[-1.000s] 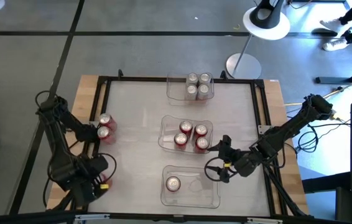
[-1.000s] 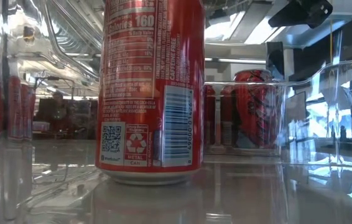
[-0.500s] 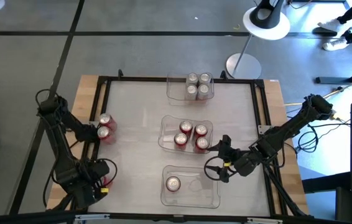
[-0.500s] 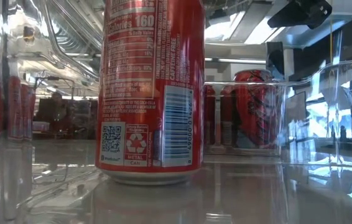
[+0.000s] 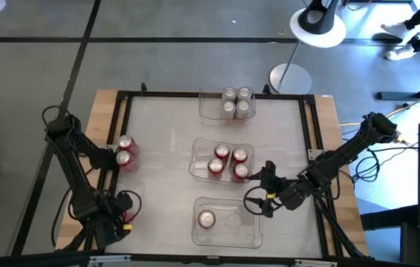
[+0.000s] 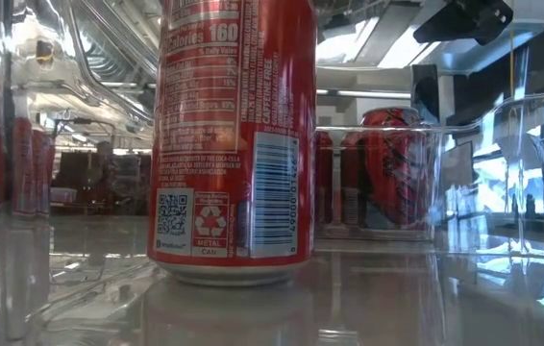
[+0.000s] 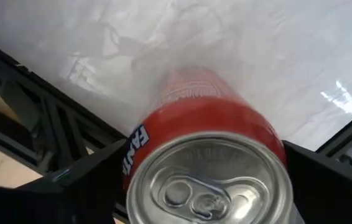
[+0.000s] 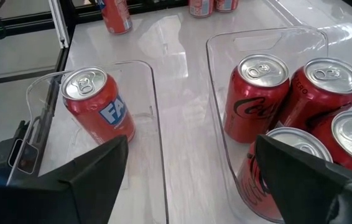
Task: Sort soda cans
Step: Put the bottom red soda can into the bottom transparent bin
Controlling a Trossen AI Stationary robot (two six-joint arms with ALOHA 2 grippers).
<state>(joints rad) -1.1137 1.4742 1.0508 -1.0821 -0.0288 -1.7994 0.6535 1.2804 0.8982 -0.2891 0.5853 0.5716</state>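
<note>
My left gripper [image 5: 117, 216] [image 7: 207, 186] is at the table's near left corner, open around a red soda can [image 7: 204, 137] whose silver top faces the wrist camera. My right gripper [image 5: 258, 196] [image 8: 188, 186] hangs open between the middle tray [image 5: 195, 169] and the near tray [image 5: 251, 239], touching nothing. Four silver cans [image 5: 236, 102] stand in the far tray. Several red cans [image 5: 228, 162] [image 8: 300, 93] stand in the middle tray. One red can [image 5: 207, 218] [image 8: 95, 106] [image 6: 234, 144] stands in the near tray. Two red cans [image 5: 125, 150] stand at the table's left edge. My left gripper has the red can between its two open fingers [image 7: 86, 180], one on each side of the can's upper wall [image 7: 138, 155] just below the silver top. The fingers come from above, pointing down. Whether the can's base stands on the table, I cannot tell.
Black frame bars [image 5: 117, 119] [image 7: 45, 118] run along the table's edges, close to the can between my left fingers. The clear tray walls [image 8: 216, 93] stand on either side of my right gripper. Bare white table [image 5: 165, 185] lies between the left edge and the trays.
My left arm has shifted a little toward the table's near edge and down, its gripper now open around the red can. The right arm and the other cans have kept still.
</note>
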